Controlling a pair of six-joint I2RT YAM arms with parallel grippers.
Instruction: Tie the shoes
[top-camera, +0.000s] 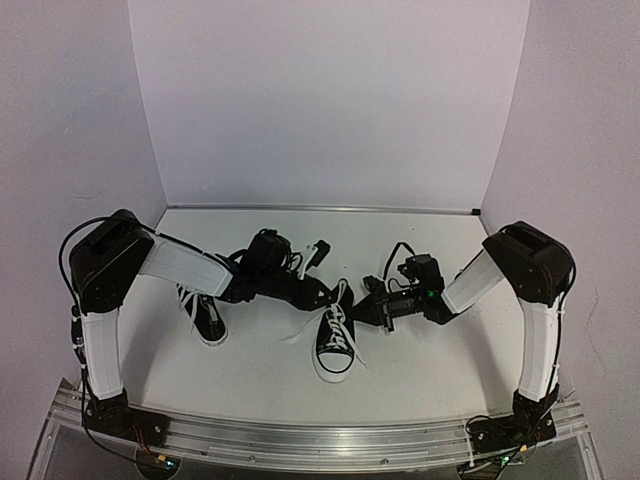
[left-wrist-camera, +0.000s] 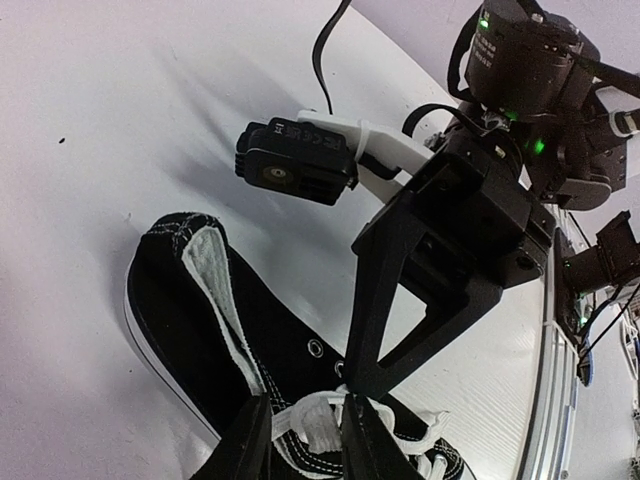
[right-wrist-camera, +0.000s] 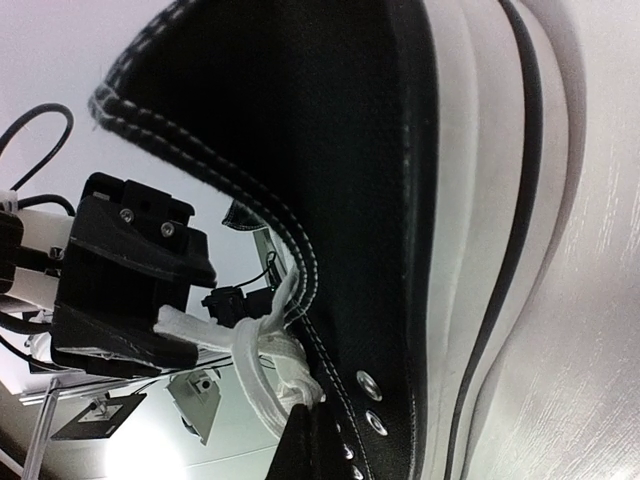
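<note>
White matte table (top-camera: 250, 385) enclosed by three plain pale walls (top-camera: 330, 100); a ribbed aluminium rail (top-camera: 330, 440) runs along the near edge and carries both arm bases. At left, the left-hand shoe (top-camera: 205, 318) lies partly beneath the left arm's white link, with its loose laces spread on the surface. Bare table lies behind it towards the back wall and in front of it towards the rail.

At centre, the centre shoe (top-camera: 335, 345) points its white toe cap towards the rail, and the two grippers converge on its open collar. The left gripper (top-camera: 318, 293) comes in from the left. Its fingers (left-wrist-camera: 245, 440) stand narrow, with a bunched white lace (left-wrist-camera: 320, 425) loose between them at the top eyelets.

The right gripper (top-camera: 368, 305) comes in from the right, and its tip meets the same lace just beside the left fingers. Whether it is spread or closed cannot be told. Its wrist camera (left-wrist-camera: 295, 165) bears small print, too fine to read. The right half of the table is open surface up to the side wall.
</note>
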